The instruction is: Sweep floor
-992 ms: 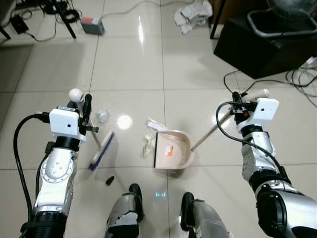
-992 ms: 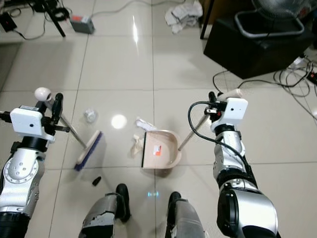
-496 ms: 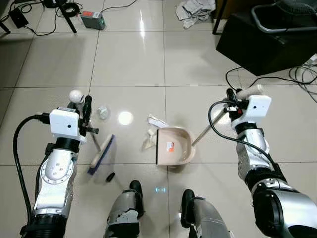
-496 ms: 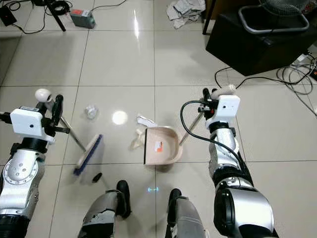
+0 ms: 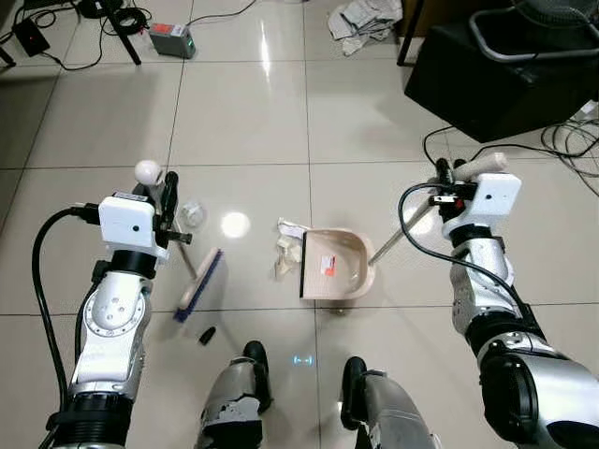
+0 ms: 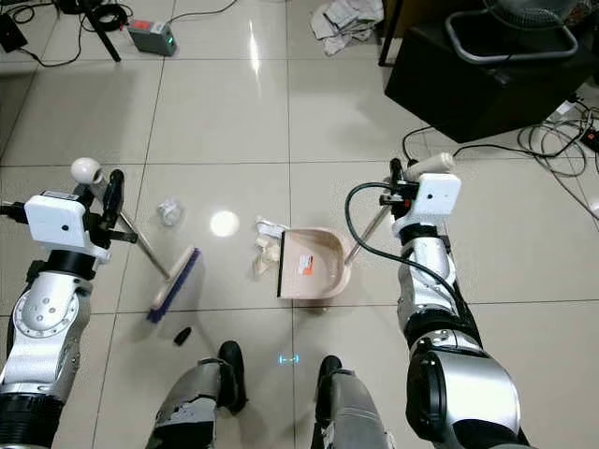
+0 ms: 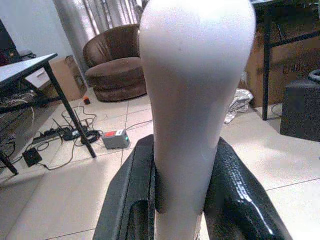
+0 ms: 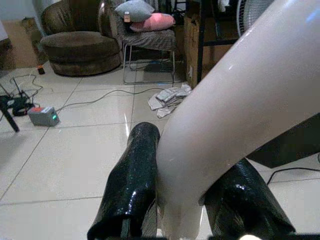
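Two silver metallic arms point(image 5: 110, 323) frame the scene, each built of rounded, jointed segments with a ring of small holes near the elbow. On each wrist sits a boxy white camera housing point(image 5: 130, 221) — the right one point(image 5: 497, 195) matches it. A thick black cable point(image 5: 49, 281) loops from the left housing down along the forearm; a thinner black cable point(image 5: 419, 234) curls beside the right forearm. The long fingers point(image 7: 234, 192) are glossy black with a fine textured, woven-looking surface. Near the bottom edge, two silver-grey legs point(image 5: 236, 404) end in black feet — a small blue-green light glows on the floor between them.
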Controlling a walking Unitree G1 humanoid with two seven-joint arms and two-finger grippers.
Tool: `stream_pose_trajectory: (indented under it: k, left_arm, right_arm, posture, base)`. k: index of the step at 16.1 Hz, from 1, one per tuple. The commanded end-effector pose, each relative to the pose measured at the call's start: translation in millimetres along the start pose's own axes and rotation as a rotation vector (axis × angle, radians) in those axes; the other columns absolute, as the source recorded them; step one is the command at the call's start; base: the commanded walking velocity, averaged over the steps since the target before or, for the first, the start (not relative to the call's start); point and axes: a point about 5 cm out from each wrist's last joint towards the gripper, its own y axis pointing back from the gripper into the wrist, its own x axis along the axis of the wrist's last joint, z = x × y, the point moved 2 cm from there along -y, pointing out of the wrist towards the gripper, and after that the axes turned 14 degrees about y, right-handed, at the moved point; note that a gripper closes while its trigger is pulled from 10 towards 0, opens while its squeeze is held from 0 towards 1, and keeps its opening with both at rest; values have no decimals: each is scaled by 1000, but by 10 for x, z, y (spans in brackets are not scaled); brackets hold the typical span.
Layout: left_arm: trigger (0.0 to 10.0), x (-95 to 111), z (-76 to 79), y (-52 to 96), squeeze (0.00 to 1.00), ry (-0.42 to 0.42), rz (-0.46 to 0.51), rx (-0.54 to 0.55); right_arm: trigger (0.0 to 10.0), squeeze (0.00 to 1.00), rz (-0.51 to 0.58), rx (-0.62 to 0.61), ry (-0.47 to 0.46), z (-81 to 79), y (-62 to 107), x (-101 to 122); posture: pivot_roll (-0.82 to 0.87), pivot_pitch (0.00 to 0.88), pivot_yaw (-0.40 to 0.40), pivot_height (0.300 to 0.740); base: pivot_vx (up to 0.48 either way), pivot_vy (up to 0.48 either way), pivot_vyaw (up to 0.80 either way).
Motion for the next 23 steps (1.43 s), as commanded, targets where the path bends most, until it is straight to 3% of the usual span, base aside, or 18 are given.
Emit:
stream_pose_trajectory:
  k: [1, 5, 8, 15, 23]
  left_arm:
    - [10000, 0, -10, 9, 0, -16, 4, 3]
    - [10000, -11, -10, -5, 0, -14, 2, -3]
    - [10000, -24, -9, -8, 0, -12, -1, -6]
    - [10000, 18, -4, 17, 0, -11, 3, -13]
    - [10000, -12, 21, 42, 0, 9, -4, -6]
  right_arm:
    - [10000, 0, 59, -42, -14, 96, -36, 100]
    - [10000, 0, 71, -70, 21, 314, -78, 162]
    - [10000, 0, 48, -45, 61, 317, -59, 123]
    - [10000, 0, -39, 19, 71, 27, -13, -32]
    - [10000, 0, -48, 72, 45, -229, 44, -80]
  posture:
    - [118, 332, 13, 740]
    - [106, 322, 13, 740]
    - [115, 324, 13, 740]
    - [169, 381, 32, 740]
    - [159, 364, 22, 740]
  base:
    - [0, 0, 0]
    - [0, 0, 0]
    - [0, 0, 0]
    - [0, 0, 0]
    - [0, 0, 0]
